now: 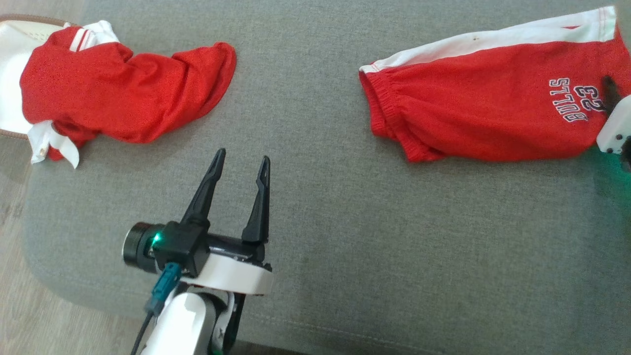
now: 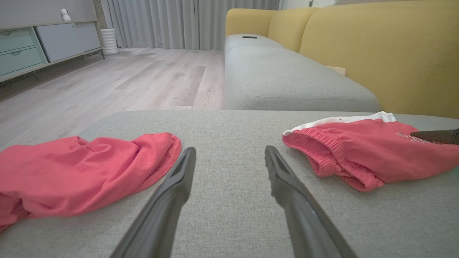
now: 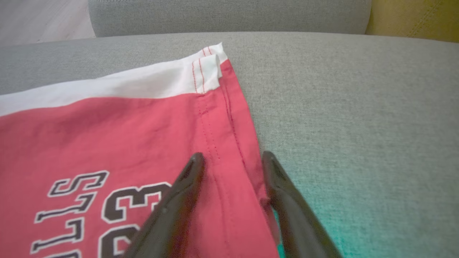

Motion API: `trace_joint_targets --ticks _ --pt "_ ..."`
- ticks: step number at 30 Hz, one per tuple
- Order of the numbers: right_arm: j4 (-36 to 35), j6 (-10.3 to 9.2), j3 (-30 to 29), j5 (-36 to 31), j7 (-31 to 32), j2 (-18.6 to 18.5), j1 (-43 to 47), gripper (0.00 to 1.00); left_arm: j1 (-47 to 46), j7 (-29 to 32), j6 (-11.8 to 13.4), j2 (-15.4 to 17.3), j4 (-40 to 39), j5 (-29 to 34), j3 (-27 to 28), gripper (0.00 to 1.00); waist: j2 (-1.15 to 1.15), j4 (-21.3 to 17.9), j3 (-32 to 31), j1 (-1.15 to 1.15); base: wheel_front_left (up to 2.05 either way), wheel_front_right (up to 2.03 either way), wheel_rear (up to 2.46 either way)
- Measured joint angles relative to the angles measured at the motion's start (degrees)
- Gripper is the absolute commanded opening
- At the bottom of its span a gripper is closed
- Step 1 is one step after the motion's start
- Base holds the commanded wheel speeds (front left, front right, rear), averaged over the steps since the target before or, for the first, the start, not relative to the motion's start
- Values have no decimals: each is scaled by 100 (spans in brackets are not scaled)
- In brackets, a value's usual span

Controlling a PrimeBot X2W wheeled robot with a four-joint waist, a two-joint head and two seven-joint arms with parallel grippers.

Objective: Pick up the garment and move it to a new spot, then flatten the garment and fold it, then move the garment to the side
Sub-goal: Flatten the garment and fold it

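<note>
Closest to the lens, the right gripper [image 3: 232,154] rises from the bottom middle of the right wrist view with its two dark fingers clearly apart. They straddle the stitched side hem of the red shorts [image 3: 107,136]: one finger lies over the red cloth beside the "23" print, the other sits at the cloth's very edge. Nothing is pinched or lifted, and I cannot tell whether the tips press the fabric.

The shorts lie flat on the grey cushion [image 1: 320,222] in the upper right of the head view, with a white stripe along their top edge and the elastic waistband facing the frame's centre. Lower left of centre in that view, the left gripper [image 1: 243,155] is over bare cushion, fingers spread wide and holding nothing, well apart from the shorts.

In the upper left corner a crumpled red shirt [image 1: 123,93] rests partly on the cushion and partly over a white thing with a brown rim [image 1: 9,64]. Pale wooden floor [image 1: 19,305] shows down the left edge. A yellow sofa back [image 2: 376,46] stands at the upper right of the left wrist view.
</note>
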Motion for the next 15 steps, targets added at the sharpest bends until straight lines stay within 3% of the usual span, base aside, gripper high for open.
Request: trace_joint_targets --ticks 1,8,15 --pt "22 1 -14 34 3 11 2 0 35 0 1 0 -13 10 0 100 0 1 -14 0 0 0 0" --pt "170 1 -27 27 -183 8 37 0 154 0 55 1 -31 41 110 100 0 -128 -170 0 0 0 0" --pt "304 1 -55 -259 -224 -397 44 0 229 0 56 1 -94 81 200 100 0 -482 -331 0 0 0 0"
